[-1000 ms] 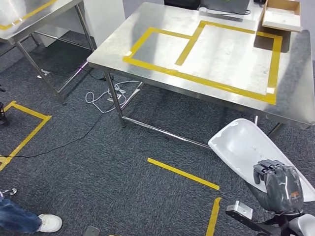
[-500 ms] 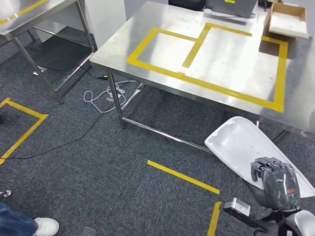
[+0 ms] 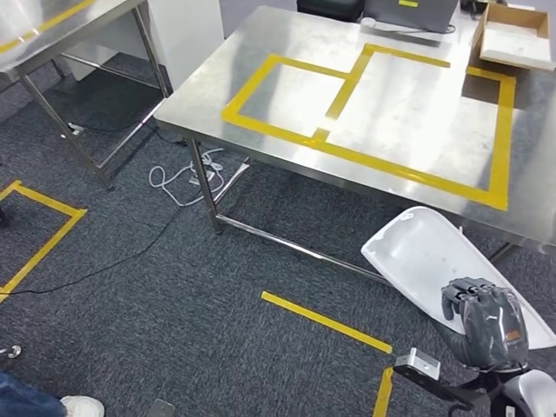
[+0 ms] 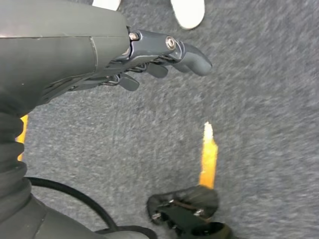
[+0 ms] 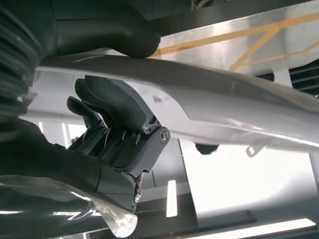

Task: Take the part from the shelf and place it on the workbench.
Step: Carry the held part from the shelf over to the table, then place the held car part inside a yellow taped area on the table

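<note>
Right hand gripping the white part: keep level, carry toward workbench at twelve o'clock, clear its edge.

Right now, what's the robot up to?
The right hand grips a white moulded part, carried low above the carpet in front of the steel workbench. The part isn't on the bench yet; its yellow-taped zones lie bare. The left hand hangs over the floor, holding nothing.
</note>
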Controlling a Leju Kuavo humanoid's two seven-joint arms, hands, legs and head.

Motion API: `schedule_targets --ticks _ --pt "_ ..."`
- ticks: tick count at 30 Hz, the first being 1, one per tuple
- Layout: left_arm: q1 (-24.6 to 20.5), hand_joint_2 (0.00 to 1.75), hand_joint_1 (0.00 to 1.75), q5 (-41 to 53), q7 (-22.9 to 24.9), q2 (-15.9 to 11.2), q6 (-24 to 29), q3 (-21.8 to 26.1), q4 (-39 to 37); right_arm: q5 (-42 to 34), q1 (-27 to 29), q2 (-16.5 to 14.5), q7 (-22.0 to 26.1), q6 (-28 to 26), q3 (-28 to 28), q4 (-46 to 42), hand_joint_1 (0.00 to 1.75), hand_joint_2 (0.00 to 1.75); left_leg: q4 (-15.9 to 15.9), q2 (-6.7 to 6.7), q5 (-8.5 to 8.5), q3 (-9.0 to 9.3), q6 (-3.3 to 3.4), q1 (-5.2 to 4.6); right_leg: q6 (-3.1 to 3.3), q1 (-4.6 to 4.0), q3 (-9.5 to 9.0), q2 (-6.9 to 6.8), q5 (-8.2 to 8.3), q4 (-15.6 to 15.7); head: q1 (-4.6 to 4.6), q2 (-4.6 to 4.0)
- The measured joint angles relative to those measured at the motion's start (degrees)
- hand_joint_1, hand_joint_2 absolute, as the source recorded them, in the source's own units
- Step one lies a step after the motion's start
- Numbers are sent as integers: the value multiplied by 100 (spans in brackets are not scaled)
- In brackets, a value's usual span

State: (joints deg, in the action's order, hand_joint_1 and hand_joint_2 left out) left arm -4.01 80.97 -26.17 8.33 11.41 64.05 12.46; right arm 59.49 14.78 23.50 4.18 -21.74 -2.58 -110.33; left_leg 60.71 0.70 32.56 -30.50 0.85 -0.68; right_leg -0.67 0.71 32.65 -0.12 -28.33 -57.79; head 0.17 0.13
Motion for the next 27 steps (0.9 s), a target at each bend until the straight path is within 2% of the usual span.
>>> schedule_targets --ticks 1,3,4,5,6,8,9,10,11,14,15,16,17,18,19,20,21,23,24,25,27 --pt "-4 175 0 1 -2 -4 1 0 0 1 -15 0 3 7 -5 1 175 175 280 -4 121 -131 -36 12 27 16 -62 -12 -20 29 -14 1" --pt "2 175 0 1 -3 -4 1 1 0 3 -41 0 8 15 -21 2 175 175 1056 -8 372 -572 -94 54 56 19 -147 -25 -86 40 -29 1" --pt "12 175 0 1 -3 -4 1 2 0 4 -46 0 8 19 -31 2 175 175 1339 -10 403 -769 -115 76 55 21 -190 -24 -123 39 -29 1" --pt "23 175 0 1 -2 -5 0 2 0 6 -47 0 7 21 -40 2 175 175 1436 -11 316 -885 -132 94 48 25 -239 -20 -162 39 -28 1" --pt "30 175 0 1 -2 -5 0 2 0 9 -49 0 7 26 -48 3 175 175 1308 -14 108 -898 -144 108 34 32 -299 -16 -205 38 -30 1" --pt "34 175 0 1 -2 -8 -1 2 -1 16 -62 0 7 39 -59 4 175 175 638 -27 -415 -699 -151 121 -22 48 -416 -9 -305 40 -29 1" --pt "33 175 0 1 -2 -8 -3 2 -3 17 -76 0 7 50 -63 7 175 175 307 -34 -556 -571 -141 114 -64 46 -447 -5 -356 35 -35 0" --pt "28 175 0 1 -1 -7 -5 1 -4 20 -91 0 7 60 -68 9 175 175 100 -42 -595 -487 -114 103 -104 42 -457 -3 -390 39 -37 0" --pt "25 175 0 2 1 -4 -8 1 -6 22 -106 0 6 69 -74 13 175 175 8 -45 -549 -444 -79 90 -139 35 -451 -5 -413 51 -42 0" --pt "30 175 0 5 3 -5 -9 -1 -7 33 -165 1 5 85 -88 18 175 175 -97 -38 -481 -380 33 94 -221 42 -481 -20 -469 78 -37 0" --pt "30 175 0 6 3 -7 -9 -1 -7 35 -189 1 3 88 -89 19 175 175 -120 -37 -470 -346 67 102 -239 44 -434 -18 -537 -42 -30 0" --pt "25 175 0 7 3 -5 -9 -1 -7 35 -206 2 1 90 -89 20 175 175 -140 -38 -456 -310 101 108 -254 45 -304 -13 -650 -295 -25 1" --pt "19 175 0 10 3 -3 -10 -1 -7 36 -212 2 -2 92 -90 24 175 175 -143 -38 -434 -286 130 103 -258 43 -88 -8 -780 -666 -20 1" --pt "13 175 0 14 3 -1 -10 -2 -7 37 -212 2 -4 93 -91 32 175 175 -143 -38 -407 -265 156 96 -260 40 186 -5 -901 -1081 -19 1" --pt "13 175 0 17 3 1 -11 -2 -7 38 -204 2 -7 93 -94 43 175 175 -143 -36 -376 -237 172 88 -259 39 445 -4 -948 -1416 -19 1" --pt "17 175 0 21 3 1 -11 -3 -7 39 -195 2 -9 93 -98 55 175 175 -143 -32 -342 -201 180 81 -255 39 630 -3 -892 -1581 -20 1" --pt "20 175 0 22 3 1 -11 -3 -7 41 -187 2 -12 93 -103 65 175 175 -143 -25 -302 -152 182 75 -247 39 705 -3 -714 -1522 -20 1" --pt "25 175 0 24 1 1 -11 -3 -7 44 -179 2 -18 92 -117 80 175 175 -144 -10 -209 -28 165 70 -219 37 570 -2 -179 -905 -19 1" --pt "20 175 0 25 -2 2 -11 -3 -8 47 -180 2 -19 92 -128 89 175 175 -141 -3 -159 19 142 61 -202 24 435 -1 10 -577 -20 0" --pt "14 175 0 26 -4 3 -11 -3 -8 51 -187 2 -20 93 -140 99 175 175 -140 2 -120 46 113 57 -180 10 324 0 91 -345 -23 0" --pt "3 175 0 35 -6 6 -13 -4 -9 61 -196 2 -20 96 -165 117 175 175 -153 2 -75 64 51 54 -136 -22 218 9 41 -203 -34 0"
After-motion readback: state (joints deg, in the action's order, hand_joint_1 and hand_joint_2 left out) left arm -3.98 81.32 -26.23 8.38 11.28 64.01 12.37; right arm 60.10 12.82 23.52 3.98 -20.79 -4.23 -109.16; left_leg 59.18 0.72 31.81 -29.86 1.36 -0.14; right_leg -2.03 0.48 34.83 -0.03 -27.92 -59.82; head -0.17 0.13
